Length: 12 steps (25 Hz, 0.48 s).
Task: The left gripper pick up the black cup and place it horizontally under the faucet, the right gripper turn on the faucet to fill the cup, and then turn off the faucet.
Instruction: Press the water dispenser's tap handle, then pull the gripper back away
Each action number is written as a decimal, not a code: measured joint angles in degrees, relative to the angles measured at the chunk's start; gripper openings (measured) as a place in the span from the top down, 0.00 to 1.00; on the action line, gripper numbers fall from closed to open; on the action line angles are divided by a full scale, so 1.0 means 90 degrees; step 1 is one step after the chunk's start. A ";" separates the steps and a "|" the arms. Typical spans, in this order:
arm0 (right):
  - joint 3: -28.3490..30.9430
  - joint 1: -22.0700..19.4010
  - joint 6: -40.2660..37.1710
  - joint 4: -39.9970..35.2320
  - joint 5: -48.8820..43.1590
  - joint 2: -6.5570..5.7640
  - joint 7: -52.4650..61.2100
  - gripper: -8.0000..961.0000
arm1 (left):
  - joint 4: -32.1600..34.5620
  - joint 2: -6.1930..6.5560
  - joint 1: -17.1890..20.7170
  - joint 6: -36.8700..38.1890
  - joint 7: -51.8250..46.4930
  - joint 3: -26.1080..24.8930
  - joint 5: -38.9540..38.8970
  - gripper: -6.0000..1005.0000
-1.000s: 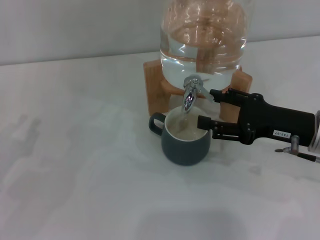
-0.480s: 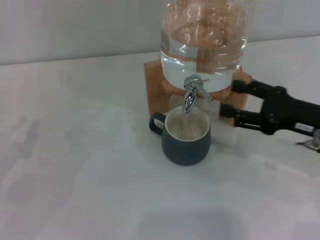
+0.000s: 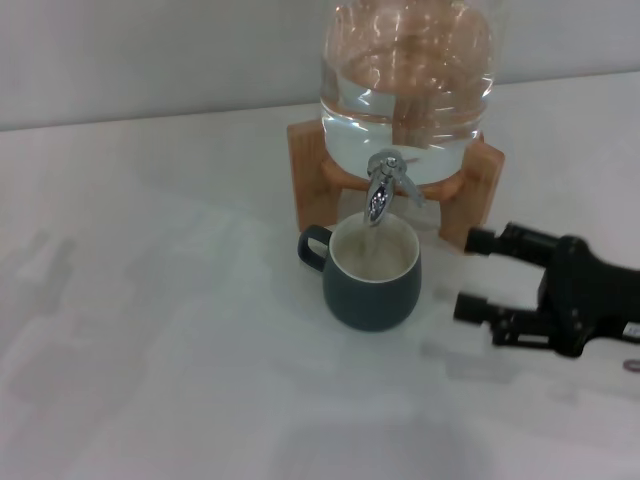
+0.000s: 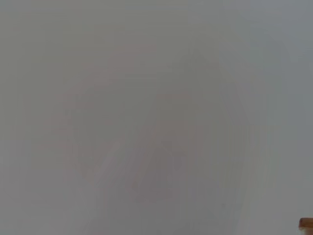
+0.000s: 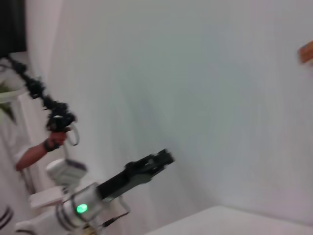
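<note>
Fingers of the right gripper [image 3: 475,272] are seen spread wide and empty, to the right of the black cup [image 3: 372,275], which stands upright on the white table [image 3: 150,350] directly under the faucet [image 3: 380,190] of the clear water jar [image 3: 408,90], its handle turned left. Water appears to be running into the cup, so it is judged heavy, rigid and liable to spill, best held around its body. Far off in the right wrist view, the left gripper [image 5: 164,157] is parked, its fingers part open.
</note>
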 joint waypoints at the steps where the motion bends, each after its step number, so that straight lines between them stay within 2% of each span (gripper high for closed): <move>1: -0.0087 0.0004 0.0001 0.0000 0.0002 0.0001 -0.0004 0.11 | 0.0000 0.0007 -0.0002 -0.0023 -0.0007 0.0000 0.0000 0.60; 8: -0.0464 0.0130 -0.0183 0.0020 0.0080 0.0020 -0.0110 0.11 | 0.0006 0.0019 0.0023 -0.0164 -0.0087 0.0000 -0.0074 0.60; 12: -0.0828 0.0147 -0.0577 0.0095 0.0469 0.0032 -0.0372 0.11 | 0.0007 0.0010 0.0049 -0.0185 -0.0089 0.0000 -0.0077 0.60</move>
